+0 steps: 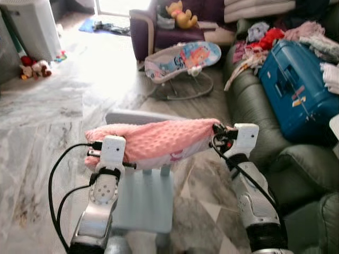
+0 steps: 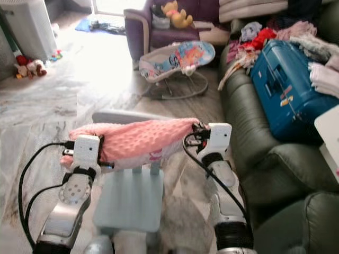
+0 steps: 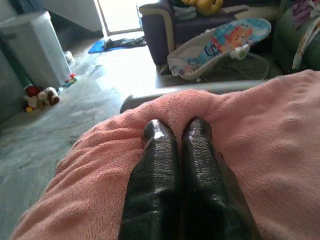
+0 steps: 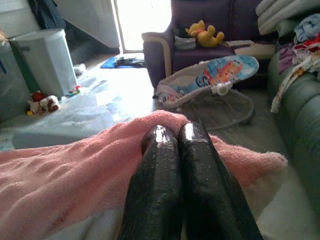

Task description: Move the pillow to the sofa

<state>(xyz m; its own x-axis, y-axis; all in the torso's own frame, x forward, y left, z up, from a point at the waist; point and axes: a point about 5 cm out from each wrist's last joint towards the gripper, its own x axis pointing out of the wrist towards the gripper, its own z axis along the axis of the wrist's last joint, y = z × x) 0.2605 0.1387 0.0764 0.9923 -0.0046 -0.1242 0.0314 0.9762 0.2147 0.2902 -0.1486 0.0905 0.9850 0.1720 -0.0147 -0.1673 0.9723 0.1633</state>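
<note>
Pillow (image 1: pixel 153 140), pink with a nubby, dotted plush top and a smoother white printed underside, hangs stretched between both grippers above a small pale-blue chair (image 1: pixel 143 198). Left gripper (image 1: pixel 94 150) pinches the pillow's left end and right gripper (image 1: pixel 218 132) pinches its right end; in each wrist view the two glossy black fingers (image 3: pixel 155 165) lie pressed together on the fleece, with fabric bunched around their tips (the same holds for the right fingers (image 4: pixel 195 165)).

Beyond the pillow's far edge the chair's grey curved backrest (image 1: pixel 132 116) shows; the seat is flat and squarish.

To the right runs a dark green leather sofa (image 1: pixel 254 106), its cushions rounded and creased, loaded with a hard blue suitcase (image 1: pixel 296 90) and a heap of loose clothes (image 1: pixel 265 39). The head views take in this sofa load; the left wrist view catches just a green strip and some of the clothes at its edge.

Farther off stand a baby bouncer (image 1: pixel 183 61) with a printed fabric seat on a wire frame, and a purple armchair (image 1: pixel 153 32) holding a yellow plush toy (image 1: pixel 183 15). At far left is a white bin (image 4: pixel 42 60) with small stuffed toys (image 1: pixel 34 69) beside it on the marble-patterned floor (image 1: pixel 42 121).
</note>
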